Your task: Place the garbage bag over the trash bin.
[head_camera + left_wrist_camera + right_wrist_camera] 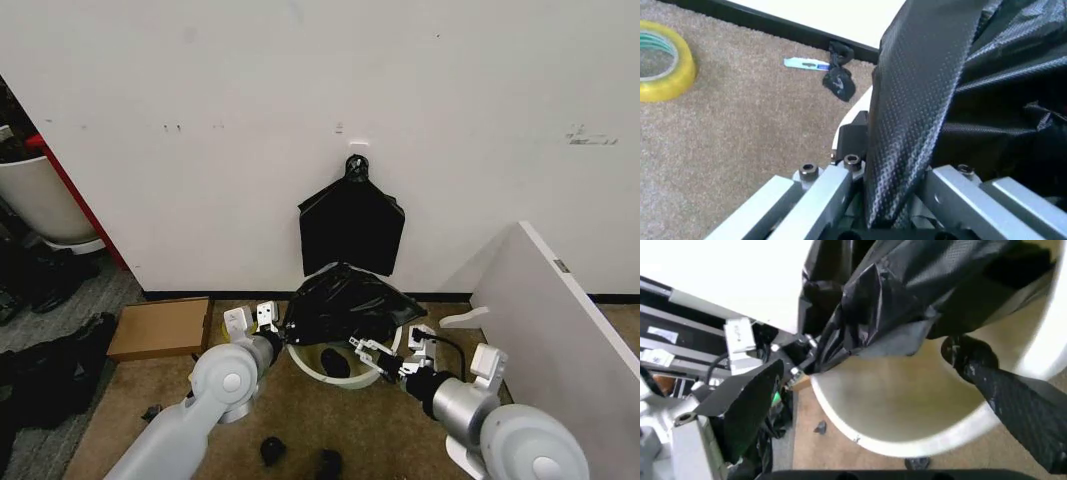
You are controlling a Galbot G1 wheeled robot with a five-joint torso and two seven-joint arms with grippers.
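The garbage bag is glossy black plastic heaped over the far rim of the trash bin, a round white bucket on the carpet. Its near rim and inside are bare, with a small dark thing on the bottom. My left gripper is at the bin's left rim. In the left wrist view this gripper is shut on a taut strip of the garbage bag. My right gripper hovers at the bin's right rim. In the right wrist view it stands open, its fingers wide apart above the trash bin.
A flat black bundle hangs on the white wall behind the bin. A cardboard box lies to the left and a white panel leans at the right. A yellow tape roll and small dark scraps lie on the carpet.
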